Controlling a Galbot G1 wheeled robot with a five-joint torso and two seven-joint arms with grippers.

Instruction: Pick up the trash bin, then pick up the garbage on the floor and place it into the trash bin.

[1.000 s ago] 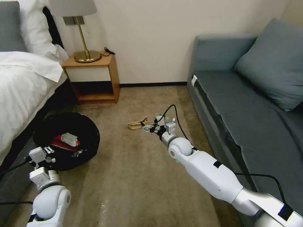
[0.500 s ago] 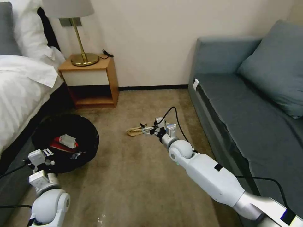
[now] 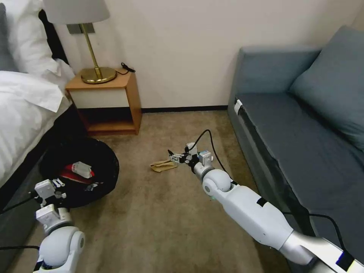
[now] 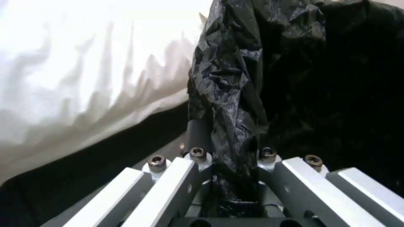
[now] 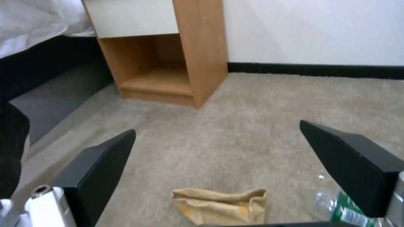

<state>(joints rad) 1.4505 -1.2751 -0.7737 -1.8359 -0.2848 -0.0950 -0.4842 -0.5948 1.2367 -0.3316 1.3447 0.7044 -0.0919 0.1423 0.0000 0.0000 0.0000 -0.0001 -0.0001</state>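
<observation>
Head view: trash bin (image 3: 94, 151) is held up off the floor (image 3: 159, 220) by the left gripper at about 9 o'clock from frame centre, tucked against the bed (image 3: 22, 113). Black bag liner covers it all round. Inside: 1 red-and-white crushed carton (image 3: 77, 171), lying near the bin's middle. Left gripper (image 3: 57, 186) is at the bin's near rim, roughly 8 o'clock in frame. Right arm reaches forward to mid-floor; right gripper (image 3: 173, 157) hangs well above the tan paper (image 3: 163, 166), which lies flat on the carpet at 10 o'clock from the arm's elbow ball. Nightstand (image 3: 108, 100) with a brass lamp (image 3: 93, 72) at 11 o'clock, sofa (image 3: 303, 125) at 3 o'clock.

Left wrist view: left claw clenched on the trash bin's rim, crinkly black bag (image 4: 229, 94) pinched between the 2 finger linkages. Bin interior is dark, contents not readable here. White bedding (image 4: 84, 63) just beside the bin.

Right wrist view: right claw released, 2 black fingers (image 5: 99, 170) spread wide with the tan paper (image 5: 221, 206) on the carpet between them, not touched. Clear bottle with green label (image 5: 347, 212) lies by the other fingertip, partly cut off. Nightstand's lower shelf (image 5: 157, 83) is beyond.
</observation>
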